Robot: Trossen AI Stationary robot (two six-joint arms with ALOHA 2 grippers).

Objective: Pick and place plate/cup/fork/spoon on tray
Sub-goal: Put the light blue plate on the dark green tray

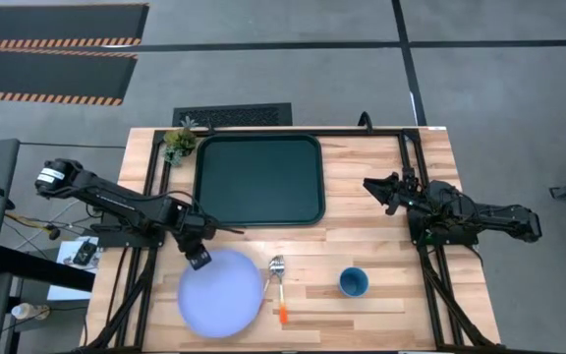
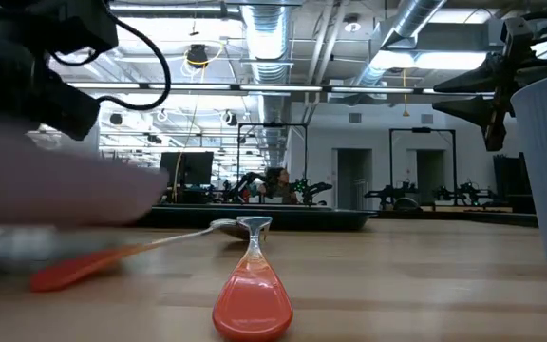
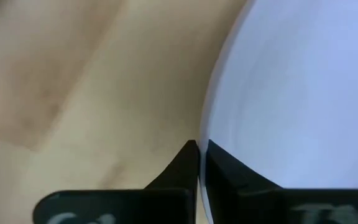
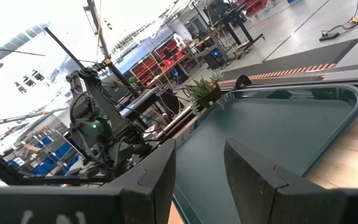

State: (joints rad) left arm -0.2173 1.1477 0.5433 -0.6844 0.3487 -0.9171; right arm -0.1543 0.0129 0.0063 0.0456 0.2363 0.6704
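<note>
The pale lavender-blue plate (image 1: 222, 295) lies at the table's near left. My left gripper (image 1: 200, 259) is shut on its far-left rim. Two orange-handled utensils lie just right of the plate, their metal heads together (image 1: 276, 265). One handle (image 1: 283, 315) points to the near edge; the other (image 2: 74, 271) runs under the plate's edge. I cannot tell which is the fork and which the spoon. The blue cup (image 1: 353, 282) stands upright to their right. The dark green tray (image 1: 258, 179) lies at the far middle. My right gripper (image 1: 386, 192) is open and empty, right of the tray. My left gripper pinches the plate's far-left rim (image 3: 205, 127) between its two fingers (image 3: 185, 168), one on each face of the edge. The fingers slant down from the table's far left. In the low view the plate (image 2: 46, 190) shows as a pale blur above the table top; whether it is lifted clear I cannot tell.
A small potted plant (image 1: 179, 141) stands at the tray's far left corner. Black frame rails (image 1: 416, 177) run along the table's left and right sides. Bare wood (image 1: 362, 236) lies between the tray and the cup.
</note>
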